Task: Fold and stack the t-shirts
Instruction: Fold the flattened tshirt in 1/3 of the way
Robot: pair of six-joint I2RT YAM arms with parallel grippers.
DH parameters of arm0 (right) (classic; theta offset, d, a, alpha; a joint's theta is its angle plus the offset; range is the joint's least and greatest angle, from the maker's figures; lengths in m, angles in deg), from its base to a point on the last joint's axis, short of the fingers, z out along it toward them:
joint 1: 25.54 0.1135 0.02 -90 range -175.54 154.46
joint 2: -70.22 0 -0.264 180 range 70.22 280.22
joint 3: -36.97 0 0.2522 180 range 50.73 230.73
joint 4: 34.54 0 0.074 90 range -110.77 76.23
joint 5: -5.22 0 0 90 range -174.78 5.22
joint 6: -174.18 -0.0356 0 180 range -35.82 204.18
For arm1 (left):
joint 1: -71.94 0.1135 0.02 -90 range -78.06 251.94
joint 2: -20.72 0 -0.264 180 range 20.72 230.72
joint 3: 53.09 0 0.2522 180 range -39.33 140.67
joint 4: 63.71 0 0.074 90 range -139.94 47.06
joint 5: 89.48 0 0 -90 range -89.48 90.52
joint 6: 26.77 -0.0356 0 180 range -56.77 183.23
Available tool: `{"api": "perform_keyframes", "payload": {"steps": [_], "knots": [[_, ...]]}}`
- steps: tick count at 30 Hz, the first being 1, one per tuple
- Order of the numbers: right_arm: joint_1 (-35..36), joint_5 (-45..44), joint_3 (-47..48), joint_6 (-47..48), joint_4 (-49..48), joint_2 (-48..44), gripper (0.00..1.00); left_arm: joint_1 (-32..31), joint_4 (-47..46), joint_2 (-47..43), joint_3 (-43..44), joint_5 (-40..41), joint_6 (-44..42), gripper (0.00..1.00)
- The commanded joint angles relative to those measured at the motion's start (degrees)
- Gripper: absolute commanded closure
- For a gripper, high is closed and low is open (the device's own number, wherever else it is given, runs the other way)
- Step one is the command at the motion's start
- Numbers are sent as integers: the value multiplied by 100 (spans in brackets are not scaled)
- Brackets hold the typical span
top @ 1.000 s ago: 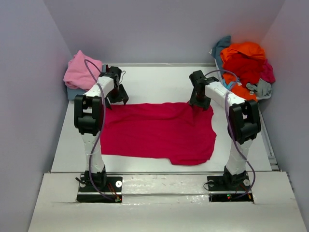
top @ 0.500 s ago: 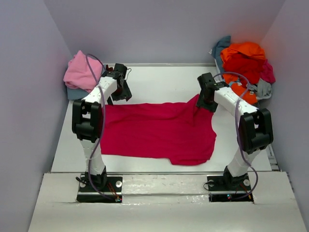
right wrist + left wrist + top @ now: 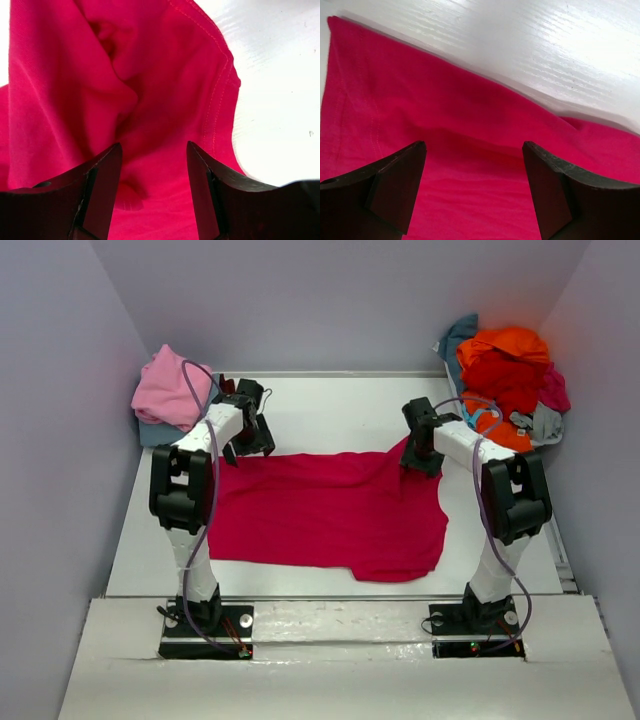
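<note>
A magenta-red t-shirt (image 3: pixel 330 515) lies spread flat across the middle of the white table (image 3: pixel 330 405). My left gripper (image 3: pixel 254 440) hovers over its far left corner. In the left wrist view the left gripper (image 3: pixel 474 145) is open wide above the shirt's far hem (image 3: pixel 470 95), with nothing between the fingers. My right gripper (image 3: pixel 420 456) is at the shirt's far right corner, where the cloth rises in a small peak. In the right wrist view the right gripper (image 3: pixel 154 145) is open over bunched folds of the t-shirt (image 3: pixel 100 90), and a stitched hem (image 3: pixel 220 95) runs along the right.
A pink t-shirt (image 3: pixel 170 388) lies folded on a dusty blue one at the far left corner. At the far right corner is a loose heap of t-shirts (image 3: pixel 510 365) in orange, red, teal and grey. Walls close in the table's sides and back.
The right arm swung its elbow out and back, its gripper settling over the shirt's far right corner with the jaws slightly narrower. The left gripper shifted a little right.
</note>
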Motion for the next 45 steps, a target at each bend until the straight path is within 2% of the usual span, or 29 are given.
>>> {"api": "perform_keyframes", "payload": {"steps": [1,14,21,24,27,28,29,38,45], "knots": [[-25,-24,328,75,-218,66,40,-4,-37,85,-102,-253,-6,11],[-25,46,1198,348,-262,866,41,207,15,261,-208,-262,-67,11],[-25,336,1225,313,-429,875,43,260,6,226,-313,-244,-76,11],[-25,328,1312,313,-376,928,49,260,6,252,-322,-253,-93,11],[-25,389,1348,304,-288,963,75,260,24,261,-296,-236,-102,11],[-25,415,1339,295,-280,911,90,260,33,261,-278,-227,-102,11],[-25,424,1322,278,-262,884,93,260,50,270,-269,-218,-102,11],[-25,416,1497,251,334,533,93,313,156,323,-357,-77,-6,11],[-25,319,1629,321,836,68,93,418,138,358,-480,-271,3,11]]}}
